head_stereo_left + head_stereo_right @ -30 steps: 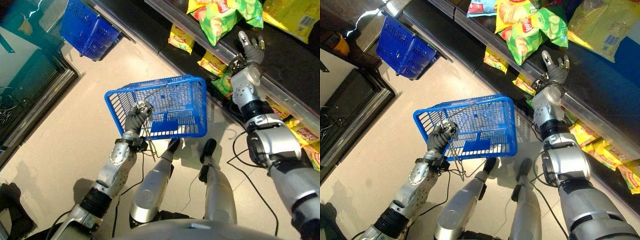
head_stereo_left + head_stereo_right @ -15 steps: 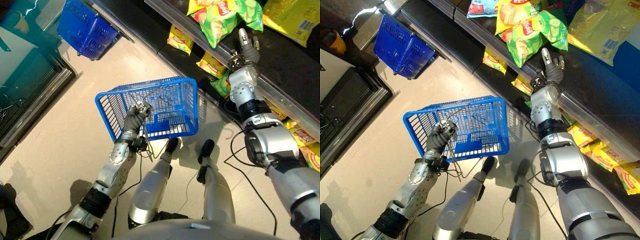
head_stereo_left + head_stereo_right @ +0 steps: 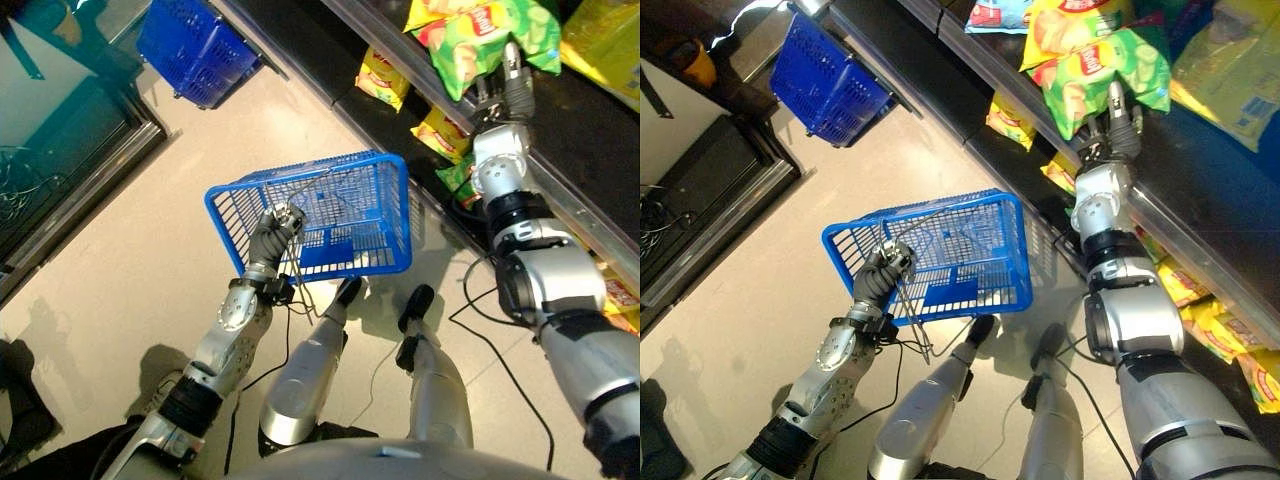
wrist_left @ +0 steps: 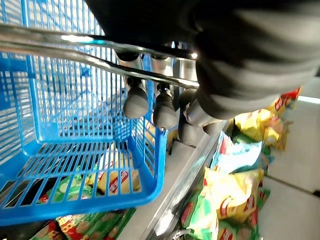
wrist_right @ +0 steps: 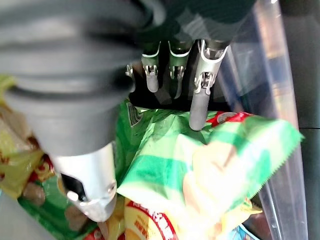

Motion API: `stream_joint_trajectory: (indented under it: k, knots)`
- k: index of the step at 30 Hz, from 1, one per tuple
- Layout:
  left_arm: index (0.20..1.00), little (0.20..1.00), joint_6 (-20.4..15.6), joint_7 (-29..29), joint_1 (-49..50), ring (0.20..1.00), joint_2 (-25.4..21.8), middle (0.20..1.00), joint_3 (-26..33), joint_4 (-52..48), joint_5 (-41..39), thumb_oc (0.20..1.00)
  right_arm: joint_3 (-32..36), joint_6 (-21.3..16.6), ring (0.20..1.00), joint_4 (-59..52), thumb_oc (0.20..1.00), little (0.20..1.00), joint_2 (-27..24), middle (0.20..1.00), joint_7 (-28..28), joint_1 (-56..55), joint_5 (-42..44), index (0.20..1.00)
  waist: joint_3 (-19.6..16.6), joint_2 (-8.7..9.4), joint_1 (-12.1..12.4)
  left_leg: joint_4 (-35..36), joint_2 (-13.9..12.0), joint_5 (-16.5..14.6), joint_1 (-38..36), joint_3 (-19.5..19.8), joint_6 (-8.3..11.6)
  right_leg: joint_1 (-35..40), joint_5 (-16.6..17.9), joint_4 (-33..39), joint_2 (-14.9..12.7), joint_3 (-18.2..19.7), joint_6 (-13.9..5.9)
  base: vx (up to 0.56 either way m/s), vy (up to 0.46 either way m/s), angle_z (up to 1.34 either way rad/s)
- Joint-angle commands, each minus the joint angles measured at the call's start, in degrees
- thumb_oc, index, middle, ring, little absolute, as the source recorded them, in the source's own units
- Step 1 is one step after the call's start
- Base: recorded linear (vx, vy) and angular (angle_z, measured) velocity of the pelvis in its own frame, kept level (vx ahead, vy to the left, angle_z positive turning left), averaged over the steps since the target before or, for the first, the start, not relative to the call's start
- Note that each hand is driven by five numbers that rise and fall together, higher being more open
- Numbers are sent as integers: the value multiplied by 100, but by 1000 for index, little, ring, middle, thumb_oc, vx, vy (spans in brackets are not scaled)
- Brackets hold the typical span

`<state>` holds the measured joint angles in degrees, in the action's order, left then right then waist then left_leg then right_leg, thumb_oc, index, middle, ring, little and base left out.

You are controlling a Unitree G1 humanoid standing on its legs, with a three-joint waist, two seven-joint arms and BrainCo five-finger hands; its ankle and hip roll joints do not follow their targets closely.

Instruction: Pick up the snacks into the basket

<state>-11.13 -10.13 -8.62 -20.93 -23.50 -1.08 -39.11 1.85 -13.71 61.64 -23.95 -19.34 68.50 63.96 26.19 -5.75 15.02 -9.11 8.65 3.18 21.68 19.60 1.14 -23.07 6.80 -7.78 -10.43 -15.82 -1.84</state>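
A blue plastic basket (image 3: 300,172) hangs tilted over the floor, nothing inside it. My left hand (image 3: 272,232) is shut on its wire handle (image 4: 100,62), with the curled fingers (image 4: 165,112) wrapped round the wire. On the upper shelf at the right lies a green snack bag (image 3: 480,45). My right hand (image 3: 1118,125) reaches up to the bag's lower edge. In the right wrist view its straight fingers (image 5: 200,107) touch the green bag (image 5: 200,160), and the thumb (image 5: 87,195) stands apart on the bag's other side.
Small yellow snack bags (image 3: 385,78) lie on the low shelf beside the basket, with more (image 3: 1200,320) by my right arm. A large yellow bag (image 3: 610,50) sits on the upper shelf. A second blue basket (image 3: 195,45) stands at the far left beside a dark door frame (image 3: 80,150).
My right hand has moved further up the shelf onto the green bag's lower edge. The basket has swung slightly in my left hand. The camera has shifted.
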Motion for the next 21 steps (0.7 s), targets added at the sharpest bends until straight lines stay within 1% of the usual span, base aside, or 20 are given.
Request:
stream_joint_trajectory:
  k: [1, 6, 10, 16, 17, 18, 19, 20, 21]
  knots:
    - [200, 200, -713, 215, -94, 200, -129, 200, 194, -973, 77, 200, -184, -173, 1000, -228, 1000, 1000, -428, 1000, 32, 260, 95, 1000, -239, -100, 139, -207, 167, -474, -27, -119, 92, 658, -942, -277, -384, 281, -646, 23, -26, 20]
    - [200, 200, -718, 231, -96, 200, -179, 200, 230, -1003, 42, 200, -256, -103, 1000, -141, 1000, 1000, -606, 1000, 10, 332, 22, 1000, -256, -137, 236, -197, 214, -459, -16, -3, 102, 676, -980, -320, -425, 177, -645, 24, -18, 21]
    - [200, 200, -729, 229, -118, 200, -184, 200, 236, -1006, 28, 200, -251, -93, 1000, -104, 1000, 1000, -684, 1000, 16, 383, 35, 1000, -261, -130, 287, -195, 222, -452, 2, 39, 105, 700, -993, -330, -443, 98, -649, 23, -16, 7]
    - [200, 200, -744, 229, -105, 200, -192, 200, 242, -1059, -7, 200, -251, -48, 1000, 59, 1000, 1000, -983, 1000, -52, 475, -38, 1000, -232, -155, 394, -234, 269, -456, 36, 135, 117, 700, -1036, -420, -499, -27, -658, 36, -24, 13]
    - [200, 200, -752, 231, -107, 200, -195, 200, 244, -1066, -5, 200, -266, -48, 1000, 36, 1000, 1000, -1024, 1000, -58, 483, -46, 1000, -257, -142, 394, -229, 243, -579, -13, 132, 111, 752, -1182, -439, -481, -9, -668, 118, -79, 7]
    - [200, 200, -760, 230, -109, 200, -207, 200, 253, -1066, 7, 200, -268, -52, 1000, 18, 1000, 1000, -1069, 1000, -61, 476, -48, 1000, -257, -152, 402, -229, 247, -584, -13, 145, 114, 756, -1196, -459, -492, -32, -667, 37, -28, 18]
    - [200, 200, -773, 236, -102, 200, -228, 200, 256, -1079, 9, 200, -281, -67, 1000, -10, 1000, 1000, -1109, 1000, -66, 472, -66, 1000, -224, -180, 423, -244, 286, -471, 37, 191, 125, 715, -1092, -481, -528, -89, -652, 42, -21, 24]
    - [200, 200, -782, 237, -94, 200, -228, 200, 273, -1086, 10, 200, -302, -69, 1000, -32, 1000, 1000, -1147, 1000, -56, 494, -74, 1000, -262, -153, 430, -227, 256, -579, -8, 171, 120, 777, -1219, -481, -513, -79, -669, 47, -26, 35]
    - [200, 200, -789, 240, -86, 200, -230, 200, 281, -1096, 10, 200, -302, -71, 1000, -39, 1000, 1000, -1163, 1000, -49, 498, -63, 1000, -257, -154, 441, -244, 259, -610, -17, 174, 125, 794, -1253, -499, -519, -97, -666, 132, -82, 40]
